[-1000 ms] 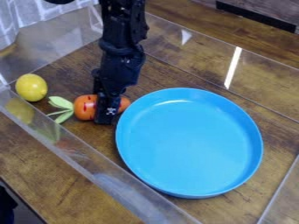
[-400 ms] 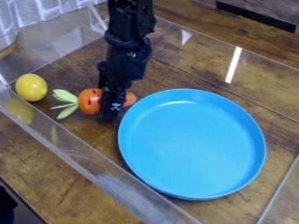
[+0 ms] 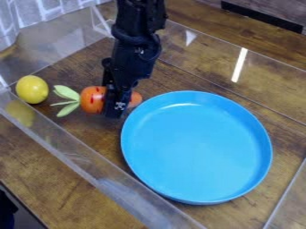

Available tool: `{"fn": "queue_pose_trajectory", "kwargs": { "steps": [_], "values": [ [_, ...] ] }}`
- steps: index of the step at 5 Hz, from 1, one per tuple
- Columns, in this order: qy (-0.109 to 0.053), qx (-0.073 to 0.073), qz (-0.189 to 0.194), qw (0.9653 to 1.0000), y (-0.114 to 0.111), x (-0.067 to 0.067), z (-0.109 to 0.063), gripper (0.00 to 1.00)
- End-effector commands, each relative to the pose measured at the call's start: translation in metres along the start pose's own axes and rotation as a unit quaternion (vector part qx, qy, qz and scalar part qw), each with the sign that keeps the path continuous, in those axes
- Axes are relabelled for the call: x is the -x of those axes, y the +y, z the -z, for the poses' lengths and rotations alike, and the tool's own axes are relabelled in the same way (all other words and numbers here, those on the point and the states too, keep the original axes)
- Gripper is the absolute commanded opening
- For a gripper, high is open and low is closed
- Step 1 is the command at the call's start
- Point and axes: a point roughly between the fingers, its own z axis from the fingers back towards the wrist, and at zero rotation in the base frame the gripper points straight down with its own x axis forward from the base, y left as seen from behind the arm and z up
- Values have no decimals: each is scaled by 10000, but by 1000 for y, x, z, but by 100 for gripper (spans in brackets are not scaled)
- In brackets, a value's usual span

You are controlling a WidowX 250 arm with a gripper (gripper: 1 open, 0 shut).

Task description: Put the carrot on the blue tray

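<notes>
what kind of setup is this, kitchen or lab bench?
Likely a lab bench: a wooden table with a clear plastic barrier along its edge, and only toy props, a carrot, lemon and blue tray.

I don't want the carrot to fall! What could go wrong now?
The pincer is shut on the carrot around its middle, but it might still tip or slip out. The blue tray has a raised rim right beside it; a low carrot could bump it. The lemon sits close by too.

no readable text, labels, or numbers
</notes>
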Motion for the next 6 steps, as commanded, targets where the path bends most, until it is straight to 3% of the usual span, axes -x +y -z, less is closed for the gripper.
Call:
{"fn": "queue_pose_trajectory", "kwargs": {
  "steps": [1,3,6],
  "values": [
    [-329,-458,23,9984,3,-4,-40,0],
    [-259,-660,180,9973,-12,-9,-66,0],
    [-374,-955,419,9938,-46,-16,-100,0]
  ]
}}
